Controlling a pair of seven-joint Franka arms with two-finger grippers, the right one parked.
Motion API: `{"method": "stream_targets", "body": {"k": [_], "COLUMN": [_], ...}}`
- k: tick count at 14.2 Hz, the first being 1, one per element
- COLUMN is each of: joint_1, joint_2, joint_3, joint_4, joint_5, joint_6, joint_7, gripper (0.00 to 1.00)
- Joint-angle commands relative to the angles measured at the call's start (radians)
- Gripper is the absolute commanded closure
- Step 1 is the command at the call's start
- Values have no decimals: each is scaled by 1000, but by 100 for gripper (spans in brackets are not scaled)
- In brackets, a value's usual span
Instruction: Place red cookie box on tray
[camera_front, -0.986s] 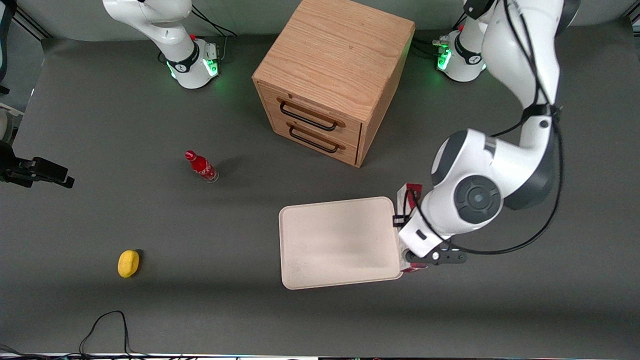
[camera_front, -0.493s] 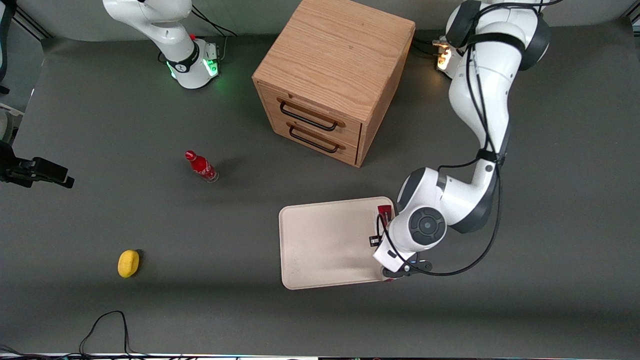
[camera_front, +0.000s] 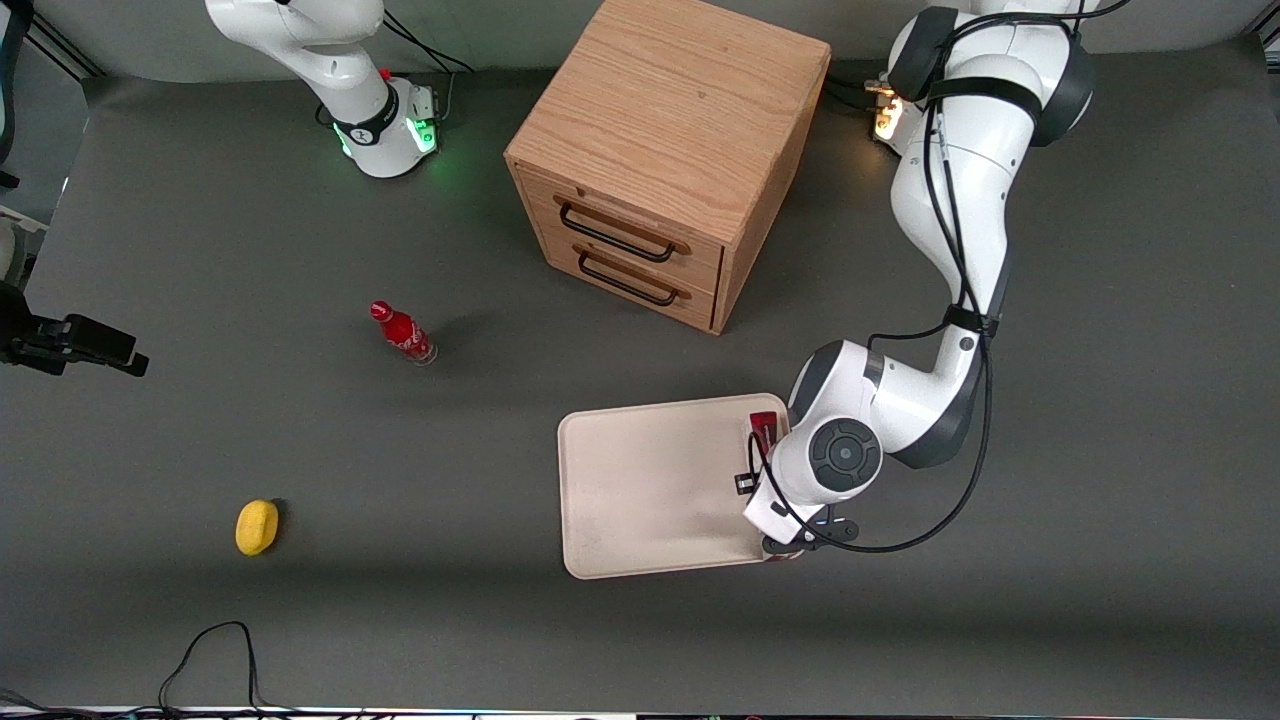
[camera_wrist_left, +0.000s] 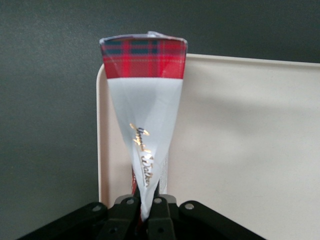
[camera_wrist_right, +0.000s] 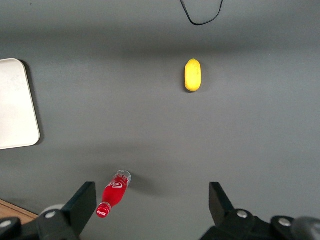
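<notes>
The red cookie box (camera_wrist_left: 145, 100) is a long carton with a white face and a red tartan end. My left gripper (camera_wrist_left: 145, 202) is shut on its middle. The box runs along the short rim of the cream tray (camera_wrist_left: 250, 150), just inside it. Whether it rests on the tray I cannot tell. In the front view the gripper (camera_front: 772, 482) sits under the wrist, over the tray (camera_front: 650, 480) at the working arm's end. Only a red tip of the box (camera_front: 764, 422) shows past the arm.
A wooden two-drawer cabinet (camera_front: 660, 150) stands farther from the front camera than the tray. A small red bottle (camera_front: 402, 333) and a yellow fruit (camera_front: 257, 526) lie toward the parked arm's end. A black cable (camera_front: 215, 640) loops near the front edge.
The arm came down and carried the box from just outside the tray's rim to over the tray. Over the last half second it hardly moved.
</notes>
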Motion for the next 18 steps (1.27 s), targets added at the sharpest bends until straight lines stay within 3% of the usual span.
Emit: {"method": "stream_targets", "body": {"k": [1,2,5,8,15,18], "joint_1": [-8,-8,-6,11,86,135], "joint_2": [-25,-30,-44,-160,-583,-726], "joint_3": [13,13,13,15,18,20], "joint_4": [-40,-40,-46,-162,-574,-679], "joint_5": [-9,-6,5,6,5,6], "joint_6": [-1,-4,-18,-15,-34,-96], "joint_7": [-23,-22,-6,-3,96,153], "gripper": [53,1,0,0,0,0]}}
